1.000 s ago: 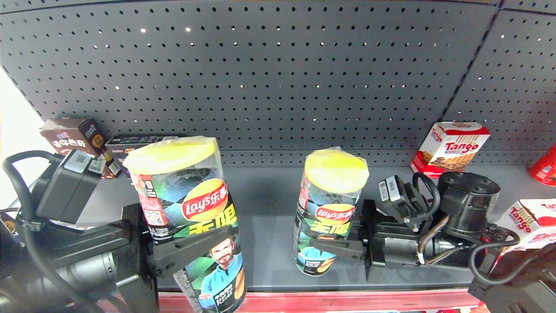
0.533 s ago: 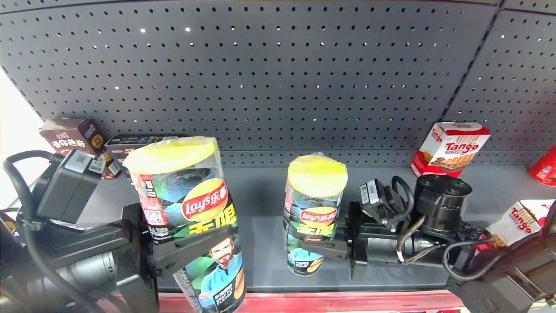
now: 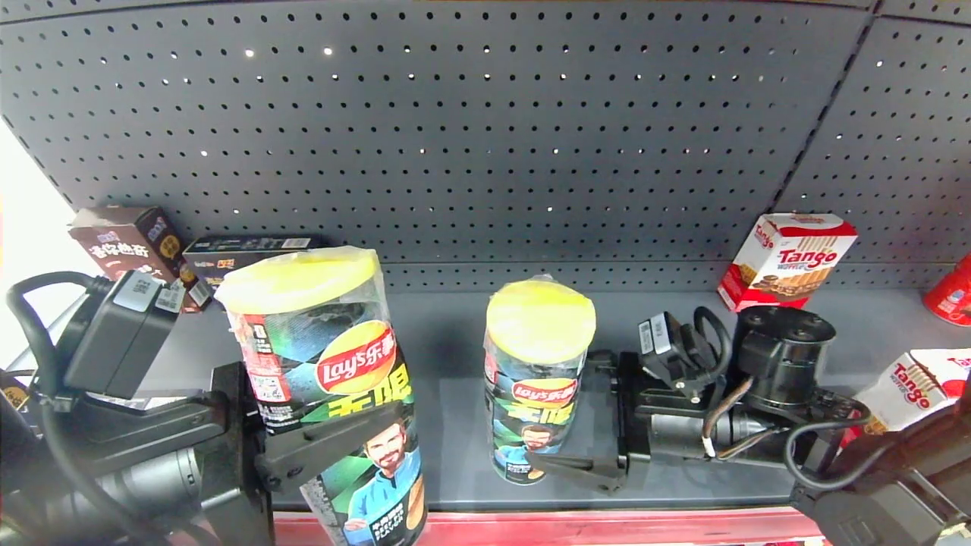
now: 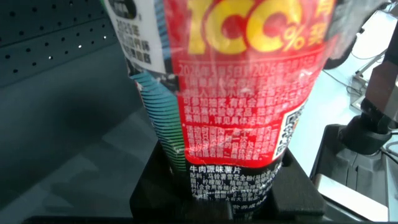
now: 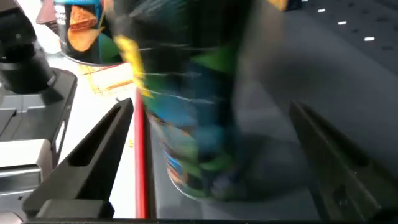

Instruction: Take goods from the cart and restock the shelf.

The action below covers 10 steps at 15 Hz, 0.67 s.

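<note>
Two tall chip cans with yellow lids are in the head view. The left can point(image 3: 326, 371) is held upright over the front edge of the grey shelf point(image 3: 455, 334), with my left gripper point(image 3: 341, 425) shut on its lower half; its red label point(image 4: 236, 112) shows close up in the left wrist view. The second can point(image 3: 535, 379) stands upright on the shelf near the front, in the middle. My right gripper point(image 3: 565, 413) is open around it from the right. In the right wrist view its fingers point(image 5: 93, 155) stand apart from the can point(image 5: 193, 106) on both sides.
Two red-and-white wafer boxes point(image 3: 793, 258) point(image 3: 910, 387) and a red can point(image 3: 948, 292) sit at the shelf's right. A brown box point(image 3: 133, 239) and a flat dark box point(image 3: 243, 246) lie at the back left. A pegboard wall point(image 3: 485, 136) backs the shelf, whose front lip point(image 3: 569, 527) is red.
My right gripper carried the second can leftward, lowered it onto the shelf and opened its fingers. The left gripper with its can barely moved.
</note>
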Motion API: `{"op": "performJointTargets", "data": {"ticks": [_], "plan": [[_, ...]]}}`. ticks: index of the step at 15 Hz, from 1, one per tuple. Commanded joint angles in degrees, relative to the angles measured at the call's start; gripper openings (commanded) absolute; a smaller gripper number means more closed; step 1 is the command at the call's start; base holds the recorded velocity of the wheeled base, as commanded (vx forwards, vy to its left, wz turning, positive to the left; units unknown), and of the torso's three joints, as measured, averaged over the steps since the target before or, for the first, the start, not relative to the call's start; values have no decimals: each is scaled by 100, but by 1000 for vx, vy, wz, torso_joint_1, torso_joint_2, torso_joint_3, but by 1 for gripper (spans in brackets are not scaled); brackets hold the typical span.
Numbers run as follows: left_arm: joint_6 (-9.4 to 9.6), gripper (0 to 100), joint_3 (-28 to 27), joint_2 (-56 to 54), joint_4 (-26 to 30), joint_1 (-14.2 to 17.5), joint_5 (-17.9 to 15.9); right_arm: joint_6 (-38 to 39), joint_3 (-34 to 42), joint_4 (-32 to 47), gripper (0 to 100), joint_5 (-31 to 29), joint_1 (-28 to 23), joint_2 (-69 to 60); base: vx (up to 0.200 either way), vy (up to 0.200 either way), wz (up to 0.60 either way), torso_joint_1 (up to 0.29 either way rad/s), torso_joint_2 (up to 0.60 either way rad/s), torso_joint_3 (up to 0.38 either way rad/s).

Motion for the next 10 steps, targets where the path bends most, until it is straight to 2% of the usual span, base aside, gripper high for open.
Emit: {"op": "performJointTargets", "data": {"ticks": [1, 8, 10], "plan": [[-4, 0, 7, -39, -3, 1, -1, -2, 220, 5, 100, 2, -220, -448, 0, 0, 0, 0, 0, 0], [-4, 0, 7, -48, -3, 1, -1, 51, 826, 128, 100, 11, -1266, -2047, 0, 0, 0, 0, 0, 0], [-4, 0, -1, -65, -3, 1, -1, 209, 756, 436, 100, -6, -1714, -2698, 0, 0, 0, 0, 0, 0]]}}
